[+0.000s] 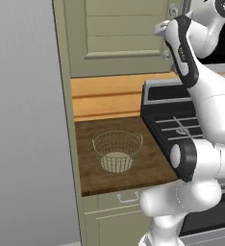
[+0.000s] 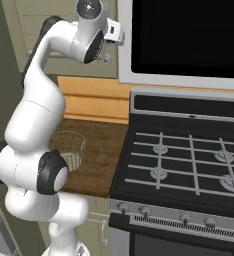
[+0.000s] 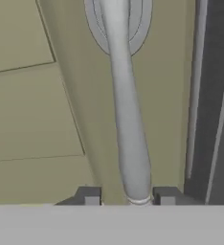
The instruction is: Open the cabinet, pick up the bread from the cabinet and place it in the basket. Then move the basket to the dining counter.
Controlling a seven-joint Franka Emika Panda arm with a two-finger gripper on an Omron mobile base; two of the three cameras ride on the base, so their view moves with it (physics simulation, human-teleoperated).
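The cabinet (image 1: 119, 36), olive-beige with a flat panelled door, stands shut above the back edge of the dark wooden worktop (image 1: 153, 163). Beside it sits a black stove (image 2: 189, 160) with thin grey grates. The basket (image 1: 117, 151), round pale wire mesh on a cream base, rests mid-worktop. The gripper (image 3: 128, 198) straddles the smooth, curved silver handle (image 3: 126, 119), fingers on either side, open around it.
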